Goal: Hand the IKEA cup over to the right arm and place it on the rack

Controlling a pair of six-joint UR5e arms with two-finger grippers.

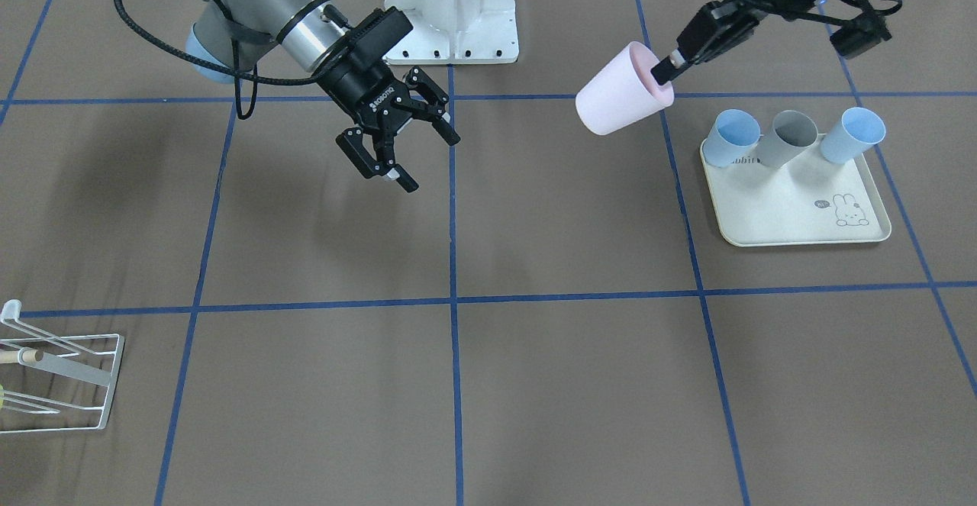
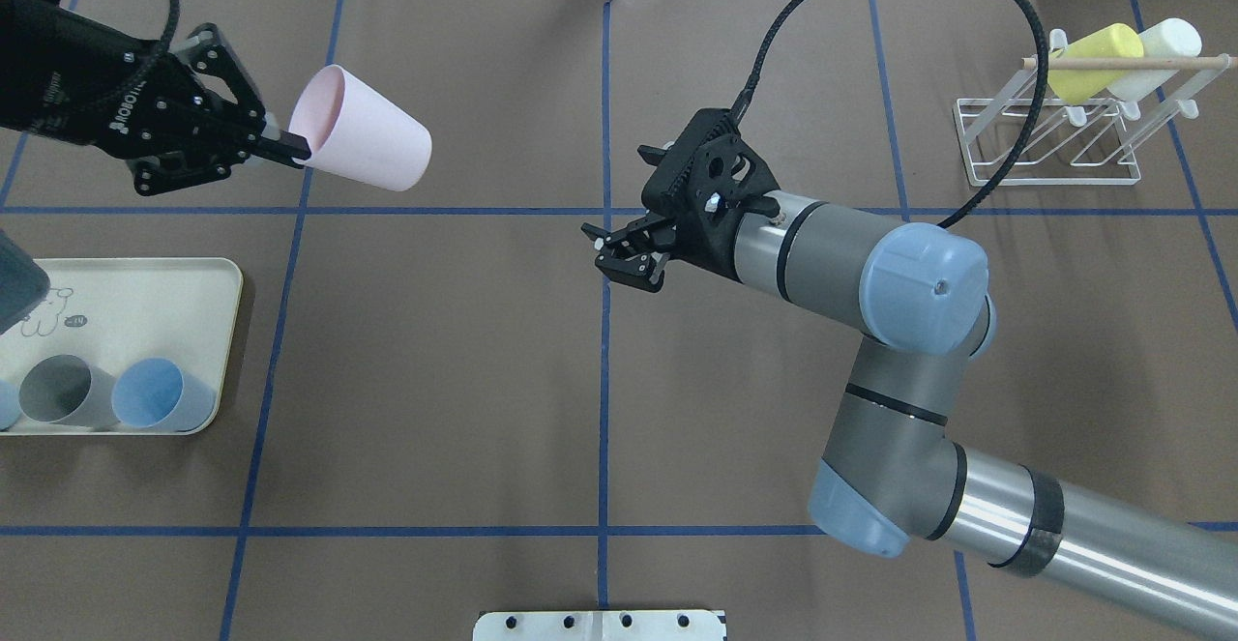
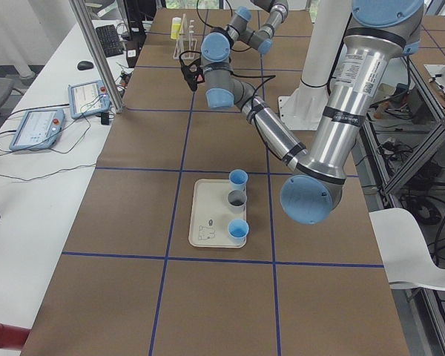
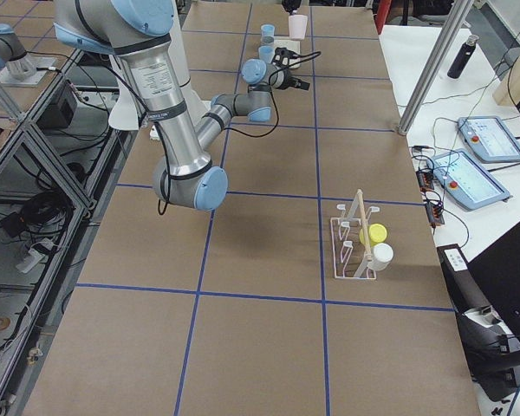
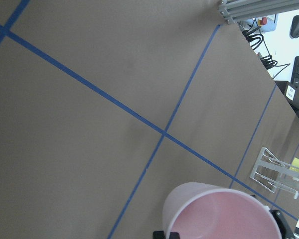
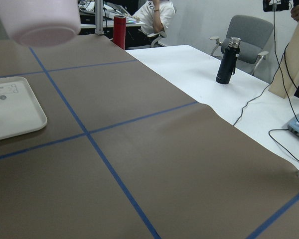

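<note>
The IKEA cup [image 1: 620,94] is pale pink and hangs tilted in the air, its mouth toward my left gripper [image 1: 670,72], which is shut on the rim. From overhead the cup [image 2: 366,146] points to the table's middle, with my left gripper [image 2: 282,145] at its left. My right gripper [image 1: 431,161] hovers open and empty near the centre line, apart from the cup; overhead it [image 2: 624,256] faces left. The cup's base [image 6: 40,22] shows in the right wrist view, its inside [image 5: 219,216] in the left wrist view. The white wire rack [image 2: 1054,143] with its wooden dowel stands far right.
A yellow cup [image 2: 1093,63] and a white cup [image 2: 1168,43] hang on the rack. A cream rabbit-print tray [image 1: 794,220] holds two blue cups and a grey cup [image 1: 788,140]. The white robot base [image 1: 452,14] stands at the table's edge. A person sits beyond the table.
</note>
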